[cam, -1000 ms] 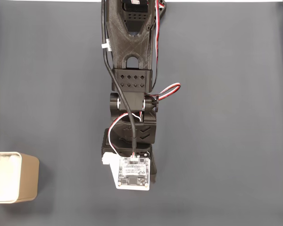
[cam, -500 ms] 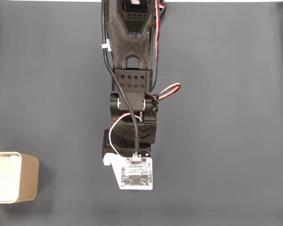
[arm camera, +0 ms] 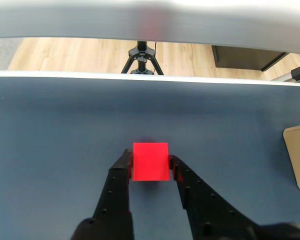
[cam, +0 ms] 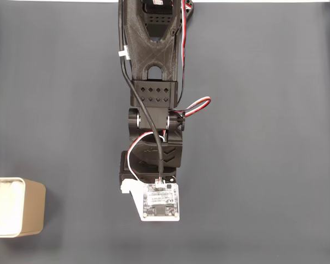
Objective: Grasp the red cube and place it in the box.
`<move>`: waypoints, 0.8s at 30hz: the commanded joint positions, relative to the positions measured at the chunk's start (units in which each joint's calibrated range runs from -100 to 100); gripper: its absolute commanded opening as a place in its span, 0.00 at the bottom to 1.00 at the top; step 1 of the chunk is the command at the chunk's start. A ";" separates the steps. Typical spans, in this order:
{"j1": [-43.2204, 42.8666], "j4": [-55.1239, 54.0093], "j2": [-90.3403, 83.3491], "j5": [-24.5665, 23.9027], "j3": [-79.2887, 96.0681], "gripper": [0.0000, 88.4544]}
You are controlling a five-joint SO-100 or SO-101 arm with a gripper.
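Fixed view. The black printed arm (cam: 154, 82) is seen from above, reaching down the middle of the frame from the top edge over the dark grey table surface (cam: 264, 137). A white camera board (cam: 160, 202) on the wrist sits at lower centre and covers whatever lies beneath it, so the finger spacing cannot be read here. The small beige rectangular box with rounded corners and a white interior (cam: 30, 209) stands at the lower left edge of the frame, well apart from the wrist and to its left.

Wrist view. The small bright red matte cube (arm camera: 150, 161) rests on the table at lower centre, lying squarely between the two black fingers (arm camera: 117, 185) of the gripper (arm camera: 149, 162). The jaws are closed to about the cube's width, with each fingertip at or touching a side face; a firm clamp is judged likely but cannot be confirmed. A tan corner of the box (arm camera: 299, 155) is seen at the right edge of the frame, so the carry is judged to run sideways towards that edge.
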 commanded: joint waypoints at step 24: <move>1.73 8.60 -17.67 -1.81 -1.81 0.04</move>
